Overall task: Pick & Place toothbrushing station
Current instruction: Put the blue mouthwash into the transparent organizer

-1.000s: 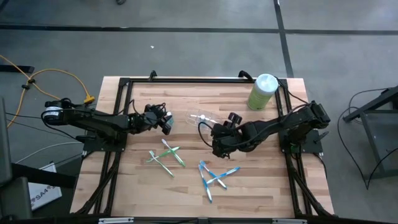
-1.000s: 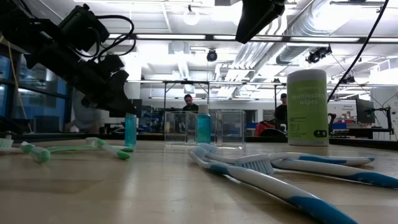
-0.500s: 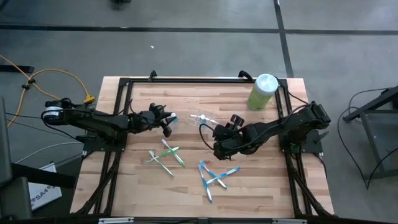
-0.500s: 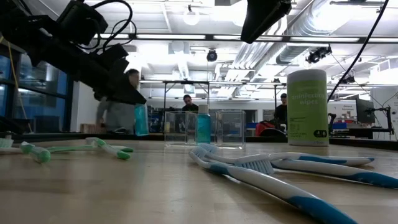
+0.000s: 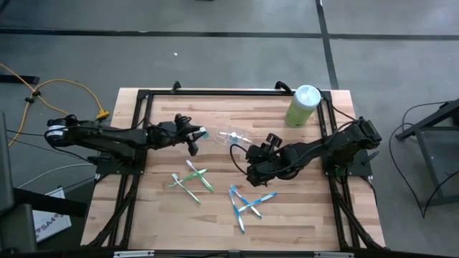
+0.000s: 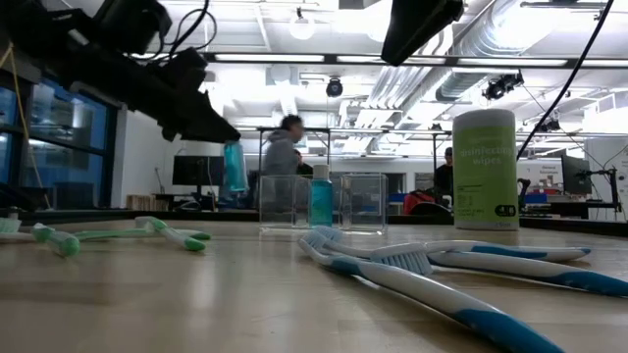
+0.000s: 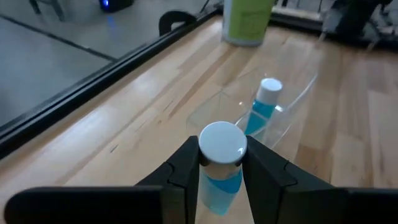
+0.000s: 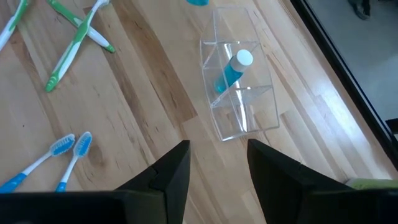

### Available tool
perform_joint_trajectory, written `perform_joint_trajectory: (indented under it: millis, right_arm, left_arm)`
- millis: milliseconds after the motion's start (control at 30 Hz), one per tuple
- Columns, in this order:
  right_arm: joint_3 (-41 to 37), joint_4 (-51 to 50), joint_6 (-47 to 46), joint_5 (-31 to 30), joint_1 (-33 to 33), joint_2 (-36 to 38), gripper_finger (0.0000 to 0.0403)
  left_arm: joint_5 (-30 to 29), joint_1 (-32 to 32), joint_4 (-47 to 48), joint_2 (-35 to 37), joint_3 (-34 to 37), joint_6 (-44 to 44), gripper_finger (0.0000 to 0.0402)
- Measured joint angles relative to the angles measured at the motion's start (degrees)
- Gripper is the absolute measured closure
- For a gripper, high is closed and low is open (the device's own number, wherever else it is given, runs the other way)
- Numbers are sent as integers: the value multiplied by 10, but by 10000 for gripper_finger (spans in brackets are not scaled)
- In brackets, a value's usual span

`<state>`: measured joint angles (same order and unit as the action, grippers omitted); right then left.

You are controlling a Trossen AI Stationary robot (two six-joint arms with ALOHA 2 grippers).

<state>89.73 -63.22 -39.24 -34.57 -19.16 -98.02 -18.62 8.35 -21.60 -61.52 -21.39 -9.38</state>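
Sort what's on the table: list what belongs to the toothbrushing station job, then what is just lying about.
Job:
- clear holder, one blue tube inside
- second blue tube, gripped in the left hand
- green toothbrushes
- blue toothbrushes

Lying about:
- pale green canister at the table's far right corner

Grey floor, ceiling lights, windows
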Motion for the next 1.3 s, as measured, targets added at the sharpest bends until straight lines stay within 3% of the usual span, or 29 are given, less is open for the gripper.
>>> perform_joint_trajectory:
  millis: [233, 767, 1300]
  right_arm:
    - [0, 0, 0, 0, 0, 0, 251]
    - [0, 1, -2, 3, 0, 0, 251]
    - [0, 6, -17, 4, -19, 0, 251]
  left_arm:
    - [1, 6, 116, 0, -73, 34, 314]
    - [50, 17, 131, -7, -136, 90, 314]
    - [171, 73, 111, -171, -253, 138, 314]
